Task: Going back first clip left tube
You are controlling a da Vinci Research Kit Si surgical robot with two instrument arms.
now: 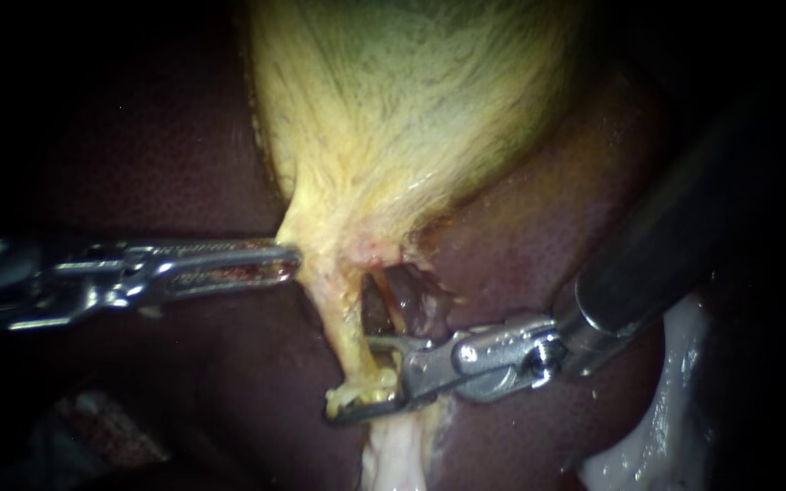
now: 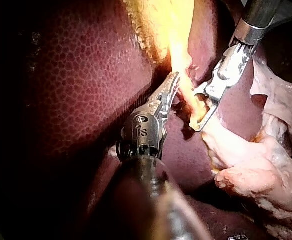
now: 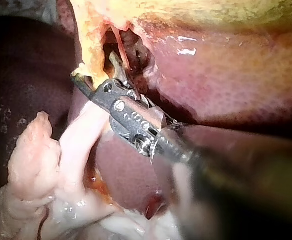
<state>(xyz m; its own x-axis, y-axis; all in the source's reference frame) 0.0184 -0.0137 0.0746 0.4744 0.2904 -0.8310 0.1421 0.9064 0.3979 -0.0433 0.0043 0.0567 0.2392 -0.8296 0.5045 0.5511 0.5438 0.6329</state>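
Slim silver left instrument [image 1: 291, 261]: jaws are clamping the edge of the yellow gallbladder [image 1: 411, 109].
Silver right instrument [image 1: 352, 377]: jaws are gaping around the pale yellow left tube [image 1: 343, 314].

yellow fibrous gallbladder sac [image 1: 411, 109]: fine pale streaks, greenish top | dark maroon smooth liver [image 2: 81, 75]: honeycomb mottling | pale pink-white lumpy fatty tissue [image 2: 265, 175] | silver metal left instrument [image 1: 295, 261], silver metal right instrument [image 1: 352, 377]: dark shafts

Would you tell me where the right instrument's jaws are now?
In the endoscope view, the right instrument comes from the right; its jaws stand open around the yellowish tube below the gallbladder.
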